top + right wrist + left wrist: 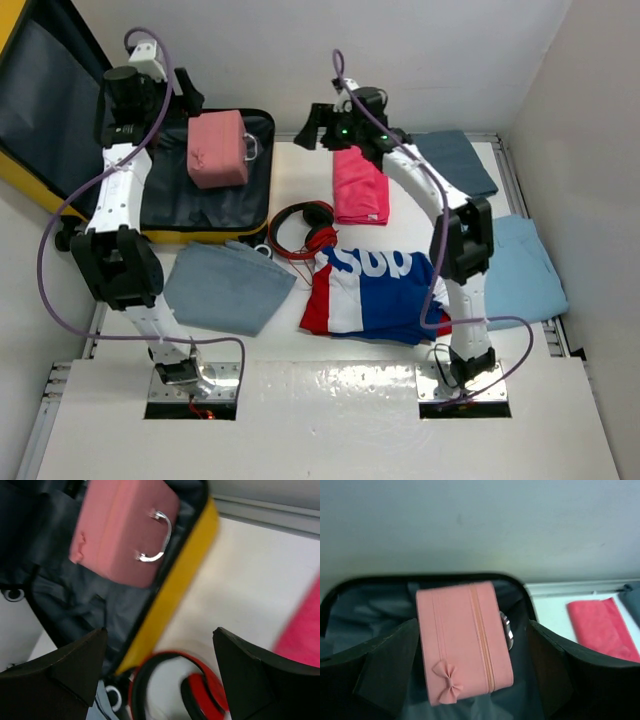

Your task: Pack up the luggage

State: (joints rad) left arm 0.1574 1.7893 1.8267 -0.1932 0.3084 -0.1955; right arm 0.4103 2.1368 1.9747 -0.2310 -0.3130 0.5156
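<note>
The yellow suitcase (190, 236) lies open at the left, its lid (50, 100) standing up and its lining dark grey. A small pink case (218, 148) with a bow sits inside it, at the far right. My left gripper (190, 105) hovers above the far side of the suitcase, open and empty. In the left wrist view the pink case (462, 640) lies below, between the spread fingers (390, 665). My right gripper (310, 128) is open and empty above the table, right of the suitcase. Its view shows the yellow rim (175, 585) and red headphones (200, 690) below.
Red headphones (303, 230) lie by the suitcase's right edge. On the table are a folded pink cloth (360, 185), a red, white and blue shirt (375, 290), a grey-blue folded cloth (228, 285), a dark teal cloth (455, 160) and a light blue cloth (525, 265).
</note>
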